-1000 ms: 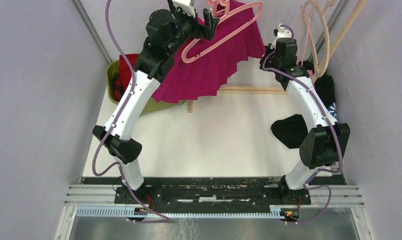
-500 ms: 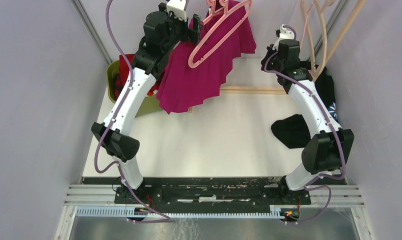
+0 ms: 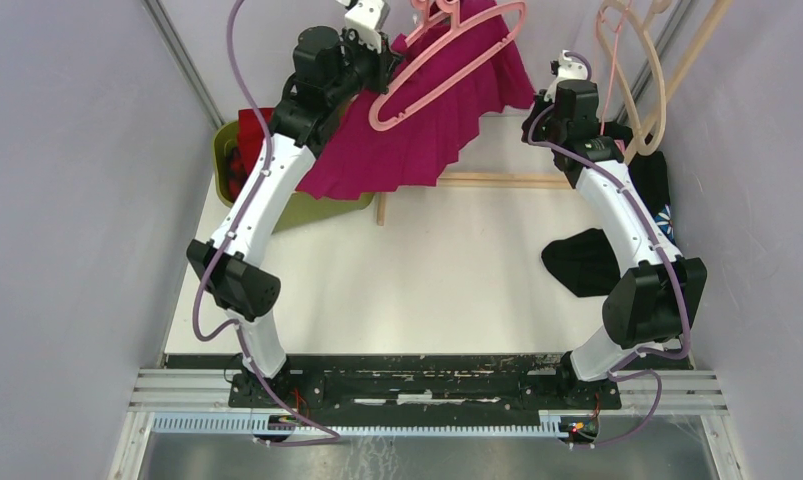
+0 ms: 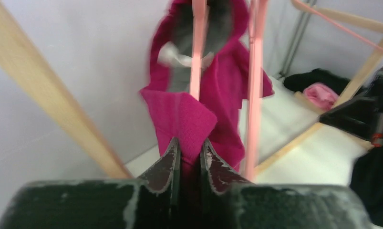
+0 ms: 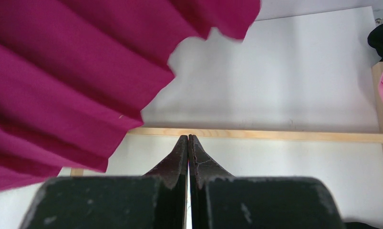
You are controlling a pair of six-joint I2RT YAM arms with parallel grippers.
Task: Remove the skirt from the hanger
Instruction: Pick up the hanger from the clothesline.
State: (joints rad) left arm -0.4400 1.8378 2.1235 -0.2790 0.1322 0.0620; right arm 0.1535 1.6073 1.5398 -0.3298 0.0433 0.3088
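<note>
Two left fingers (image 4: 172, 162) pinch a fold of the skirt (image 4: 180, 114), with cloth between the tips. Skirt is magenta, pleated and fanned out, hung on a pink hanger (image 4: 254, 86) high over the far end of the white surface (image 3: 457, 270). Waist is grey inside, with a white label (image 4: 180, 58) too blurred to read. Right fingers (image 5: 177, 160) are pressed together, holding nothing.

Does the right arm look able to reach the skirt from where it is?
Probably yes: the skirt hangs close beside the right gripper with nothing between, though its jaws are shut.
</note>
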